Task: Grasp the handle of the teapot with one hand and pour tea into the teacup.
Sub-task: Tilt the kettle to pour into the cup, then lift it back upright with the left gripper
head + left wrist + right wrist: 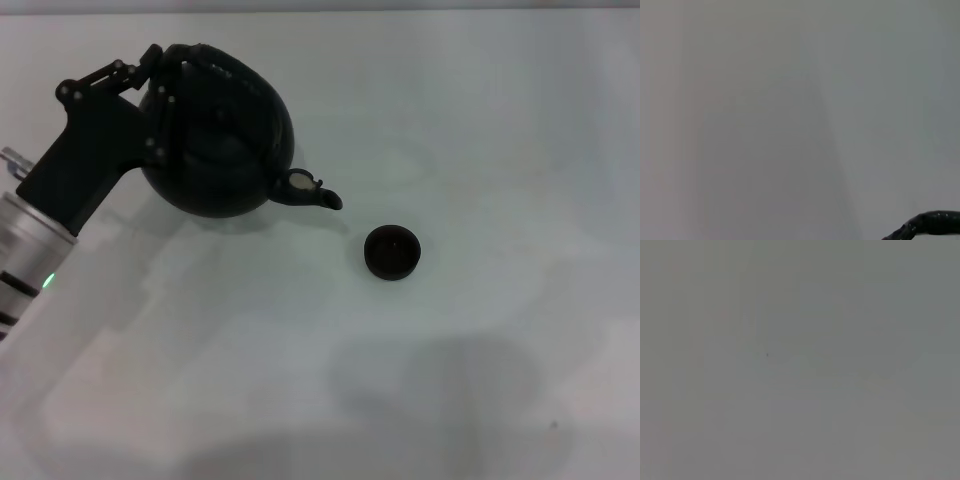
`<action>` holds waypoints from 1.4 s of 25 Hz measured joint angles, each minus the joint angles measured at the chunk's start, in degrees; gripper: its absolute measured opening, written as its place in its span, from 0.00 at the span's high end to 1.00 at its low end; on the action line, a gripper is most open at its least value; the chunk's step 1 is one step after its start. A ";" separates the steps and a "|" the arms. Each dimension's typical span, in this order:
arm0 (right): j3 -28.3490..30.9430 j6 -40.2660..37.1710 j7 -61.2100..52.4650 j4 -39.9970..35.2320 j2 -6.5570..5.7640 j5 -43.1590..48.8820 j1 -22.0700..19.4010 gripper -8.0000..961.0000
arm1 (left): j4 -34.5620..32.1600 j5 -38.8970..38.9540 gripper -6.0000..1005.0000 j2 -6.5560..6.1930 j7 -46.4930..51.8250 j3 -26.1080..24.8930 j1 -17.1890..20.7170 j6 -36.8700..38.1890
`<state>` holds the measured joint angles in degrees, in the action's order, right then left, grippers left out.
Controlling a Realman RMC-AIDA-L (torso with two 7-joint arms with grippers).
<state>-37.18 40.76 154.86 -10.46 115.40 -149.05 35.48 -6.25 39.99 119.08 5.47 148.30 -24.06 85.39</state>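
One big piece dominates your job: the teapot (225,150), held above the white table (480,110) at your far left, spout toward the teacup (391,251) nearby. You can judge it heavy and rigid, so grip mid-arch. Your left gripper (165,90) sits at the handle (215,62); it clamps it. Right gripper is unseen.
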 joint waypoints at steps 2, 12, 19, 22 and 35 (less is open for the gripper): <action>0.00 0.02 0.00 0.01 0.00 0.00 0.06 0.12 | -0.50 -0.03 0.87 0.01 -1.51 0.09 -0.47 -0.07; -0.03 0.26 -1.37 0.02 0.11 -0.01 0.21 0.12 | -0.60 -0.49 0.88 0.01 -1.81 0.98 -2.65 -1.79; 0.00 0.35 -1.49 0.85 0.18 0.00 -0.14 0.12 | -0.70 -0.96 0.88 0.01 -4.42 2.10 -4.12 -3.40; 0.01 0.36 -1.50 0.98 0.18 0.00 -0.19 0.12 | -0.71 -1.47 0.88 -0.04 -5.91 2.46 -5.02 -4.00; 0.00 0.50 -1.50 1.35 0.27 -0.36 -0.22 0.12 | -0.78 -3.81 0.88 0.03 -10.76 2.43 -7.48 -7.64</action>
<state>-37.18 41.26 153.37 -9.12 115.67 -149.42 35.26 -7.04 36.18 119.11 -5.29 150.73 -31.54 77.75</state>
